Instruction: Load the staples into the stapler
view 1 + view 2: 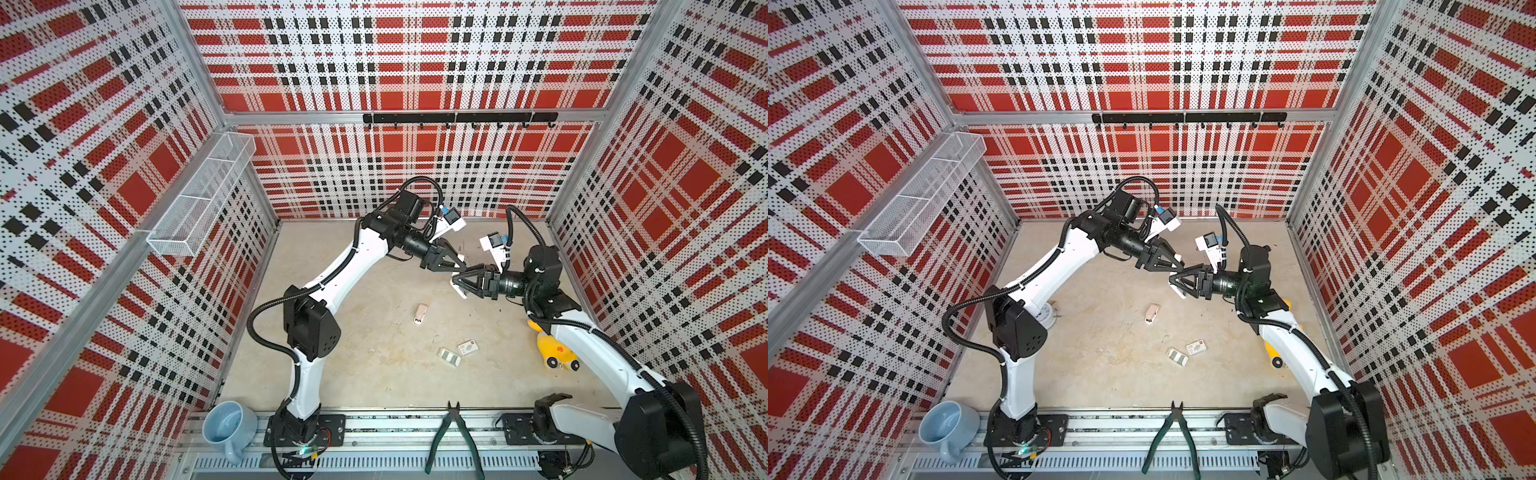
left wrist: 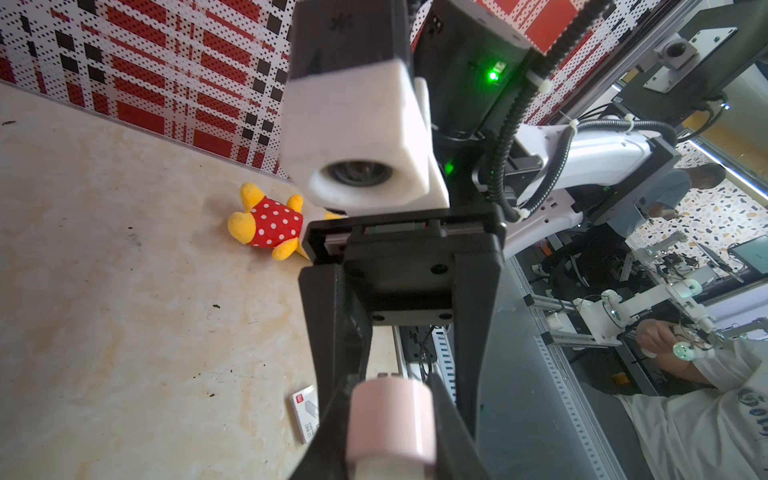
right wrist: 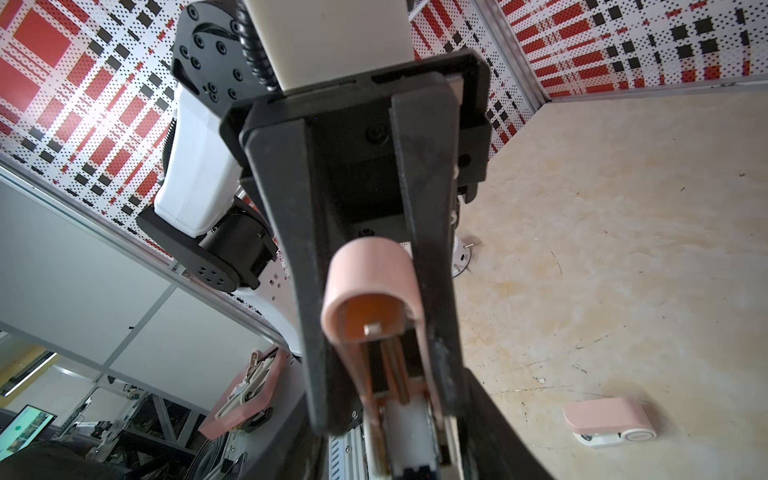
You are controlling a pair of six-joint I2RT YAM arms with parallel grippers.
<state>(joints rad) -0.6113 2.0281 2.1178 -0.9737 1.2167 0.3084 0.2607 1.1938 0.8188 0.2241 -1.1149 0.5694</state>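
Both grippers meet nose to nose in mid-air over the middle of the table. My left gripper [image 1: 462,266] [image 2: 390,399] is shut on the rounded end of a pink stapler [image 2: 390,419] [image 3: 370,286]. The stapler's hollow underside and inner rail show in the right wrist view. My right gripper [image 1: 457,286] [image 3: 395,415] stands open round the stapler's pink, hollow lid end, with a gap on one side. The staples [image 1: 449,356] [image 1: 1178,356] lie as grey strips in a small white tray on the table, nearer the front. Beside the tray lies the white sleeve with a red mark [image 1: 468,347] [image 2: 305,415].
A second pink stapler [image 1: 420,312] [image 3: 609,422] lies on the table below the grippers. A yellow plush toy [image 1: 555,351] [image 2: 268,222] lies by the right arm. Green-handled pliers [image 1: 455,436] and a blue mug [image 1: 226,426] rest at the front rail. A wire basket [image 1: 199,199] hangs on the left wall.
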